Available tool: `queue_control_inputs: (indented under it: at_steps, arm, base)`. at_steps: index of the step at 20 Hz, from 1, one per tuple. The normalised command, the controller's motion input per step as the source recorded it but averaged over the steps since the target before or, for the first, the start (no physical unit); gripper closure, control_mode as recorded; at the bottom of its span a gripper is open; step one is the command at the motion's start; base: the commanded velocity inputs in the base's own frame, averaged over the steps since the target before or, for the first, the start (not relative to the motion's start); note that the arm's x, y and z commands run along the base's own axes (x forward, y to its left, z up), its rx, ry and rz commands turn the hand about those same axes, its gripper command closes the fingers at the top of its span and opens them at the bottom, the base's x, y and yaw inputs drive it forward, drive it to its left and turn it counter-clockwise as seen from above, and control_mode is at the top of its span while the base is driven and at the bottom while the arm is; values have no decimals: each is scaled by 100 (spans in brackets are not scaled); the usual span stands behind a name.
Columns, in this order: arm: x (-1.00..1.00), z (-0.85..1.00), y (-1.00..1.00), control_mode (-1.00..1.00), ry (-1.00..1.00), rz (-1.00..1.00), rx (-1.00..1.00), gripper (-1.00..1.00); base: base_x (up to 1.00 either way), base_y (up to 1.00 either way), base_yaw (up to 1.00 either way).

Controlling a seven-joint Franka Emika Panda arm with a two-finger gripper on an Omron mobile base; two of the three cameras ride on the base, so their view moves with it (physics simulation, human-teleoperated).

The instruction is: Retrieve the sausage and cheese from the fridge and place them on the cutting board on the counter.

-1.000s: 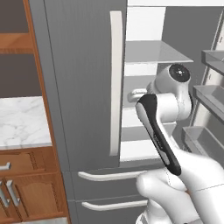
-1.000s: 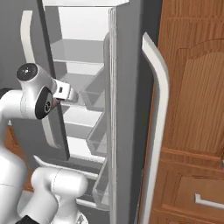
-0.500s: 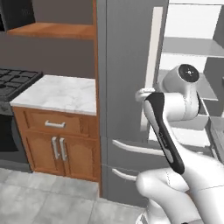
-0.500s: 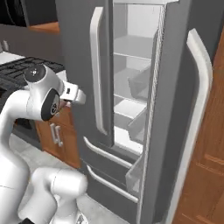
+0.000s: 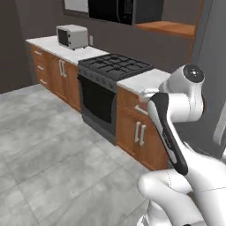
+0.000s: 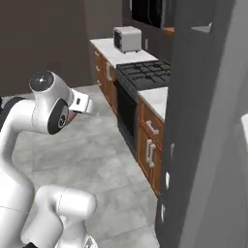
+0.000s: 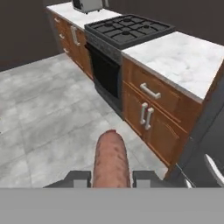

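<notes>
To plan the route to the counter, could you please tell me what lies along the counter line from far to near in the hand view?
Toaster oven → stove → bare marble counter → fridge. Nearest of all, the sausage sits between the fingers.

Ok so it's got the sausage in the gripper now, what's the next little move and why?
Probably keep driving the base along the counter to look for the cutting board. The gripper is shut on the sausage, which sticks out between the fingers, and the bare marble stretch beside the stove carries no board, so there is nowhere to set it down yet.
</notes>
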Motion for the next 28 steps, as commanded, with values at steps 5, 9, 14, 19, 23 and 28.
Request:
queue_control_inputs:
  at_steps: [5, 9, 14, 19, 23, 28]
  arm:
    - [0, 0, 0, 100, 0, 0, 0, 100]
    - [0, 0, 0, 100, 0, 0, 0, 100]
    - [0, 0, 0, 100, 0, 0, 0, 100]
    - [0, 0, 0, 100, 0, 0, 0, 100]
    - [0, 0, 0, 100, 0, 0, 0, 100]
    - [0, 0, 0, 100, 0, 0, 0, 100]
  base:
    - [-2, 0, 100]
    - [0, 0, 100]
    - [-4, 0, 100]
    - [-1, 0, 99]
    - [8, 0, 89]
    - [36, 0, 69]
